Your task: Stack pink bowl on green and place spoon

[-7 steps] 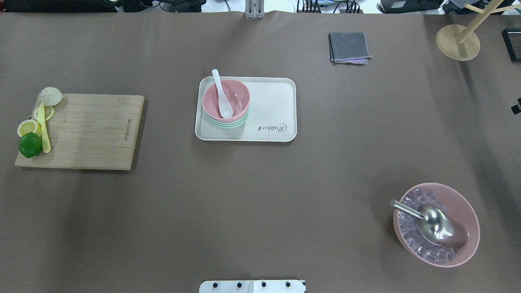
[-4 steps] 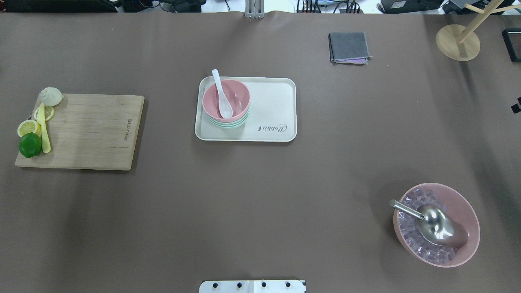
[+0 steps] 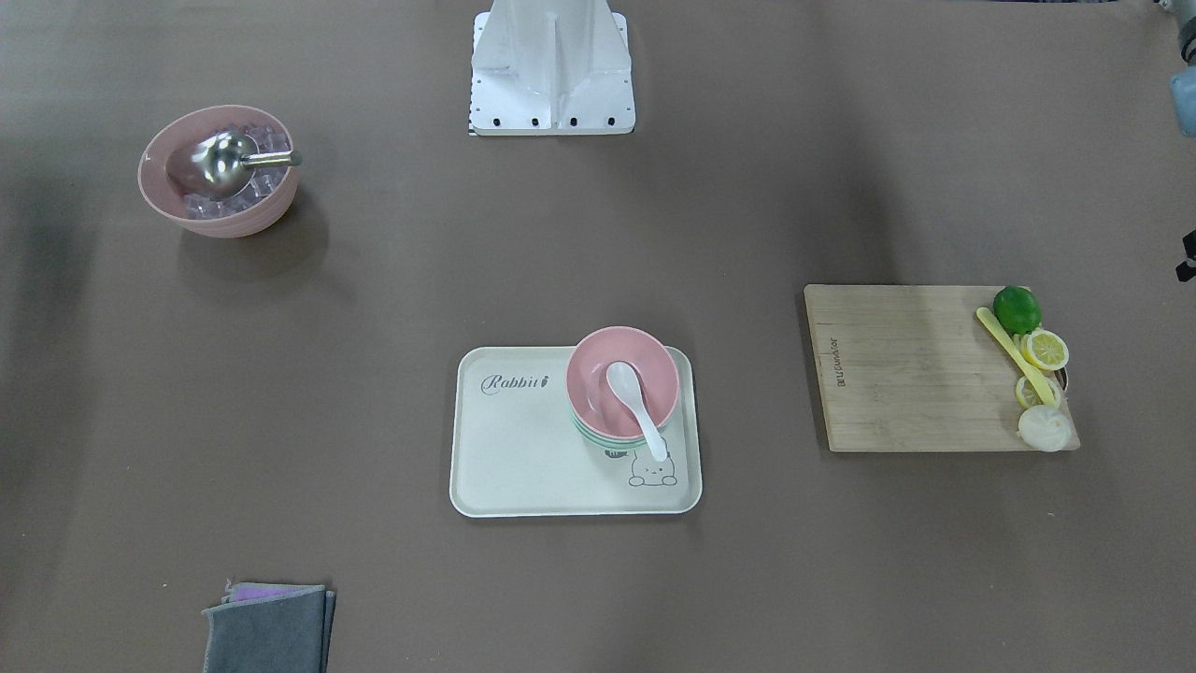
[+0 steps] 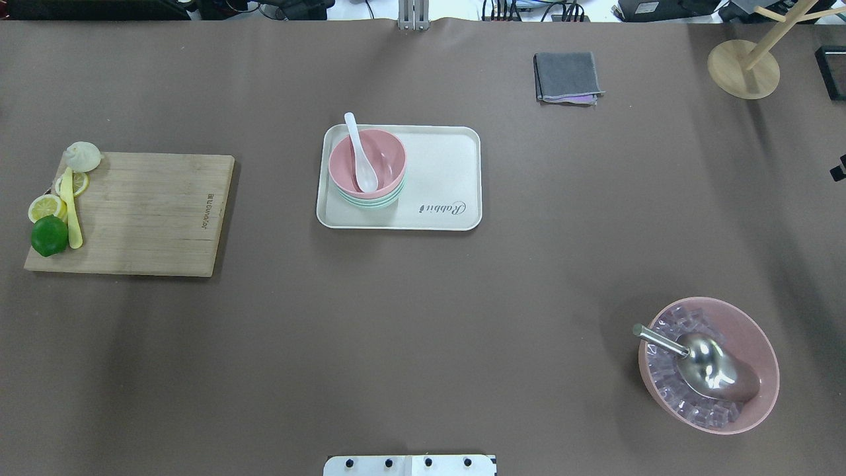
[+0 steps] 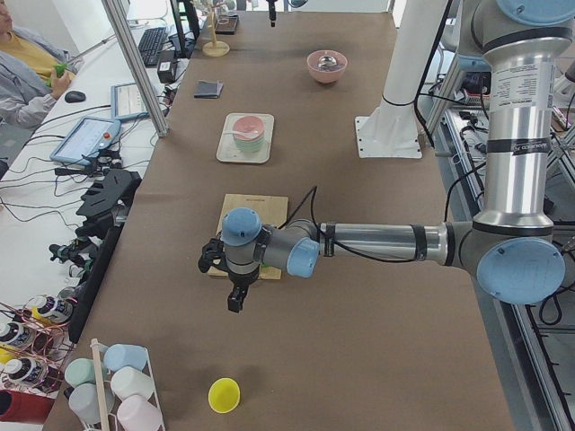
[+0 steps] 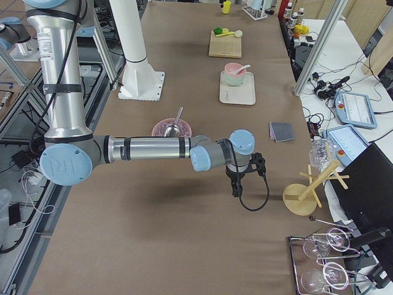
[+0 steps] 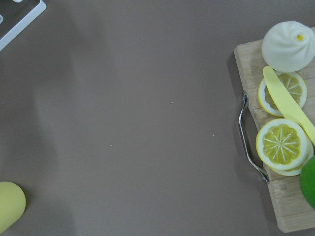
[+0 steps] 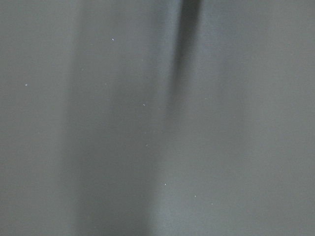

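The pink bowl (image 4: 386, 153) sits nested on the green bowl (image 4: 370, 201) at the left end of the white tray (image 4: 443, 172). The white spoon (image 4: 362, 165) lies in the pink bowl with its handle over the far rim. The front-facing view shows the same stack (image 3: 647, 360) and spoon (image 3: 635, 402). My left gripper (image 5: 235, 296) hangs over the table's left end, beyond the cutting board. My right gripper (image 6: 236, 187) hangs over the table's right end. Both are far from the tray and show only in the side views, and both are open.
A wooden cutting board (image 4: 145, 211) with a lime, lemon slices, a yellow knife and a bun lies at the left. A large pink bowl (image 4: 757, 330) of ice with a metal scoop sits front right. A grey cloth (image 4: 567, 76) and a wooden stand (image 4: 743, 66) are at the back right.
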Controlling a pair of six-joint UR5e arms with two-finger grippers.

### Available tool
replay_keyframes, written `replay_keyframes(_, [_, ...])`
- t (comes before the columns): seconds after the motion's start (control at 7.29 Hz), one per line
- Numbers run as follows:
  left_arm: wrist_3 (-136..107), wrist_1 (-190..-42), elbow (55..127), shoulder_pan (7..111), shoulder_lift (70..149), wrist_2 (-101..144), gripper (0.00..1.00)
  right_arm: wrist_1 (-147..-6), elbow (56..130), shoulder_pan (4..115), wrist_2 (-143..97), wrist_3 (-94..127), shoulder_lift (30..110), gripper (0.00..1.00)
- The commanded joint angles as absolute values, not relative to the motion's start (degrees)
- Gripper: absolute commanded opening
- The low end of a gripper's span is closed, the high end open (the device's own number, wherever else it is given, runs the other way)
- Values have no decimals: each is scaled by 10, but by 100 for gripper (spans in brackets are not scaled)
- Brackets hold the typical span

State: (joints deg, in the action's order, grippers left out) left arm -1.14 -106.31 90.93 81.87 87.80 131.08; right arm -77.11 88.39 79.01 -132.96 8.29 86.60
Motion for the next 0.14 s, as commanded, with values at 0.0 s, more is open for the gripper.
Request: replay_keyframes(0.0, [-11,-1064,910,818,881,1310,98,-769,884,790,-1320,83,863,100])
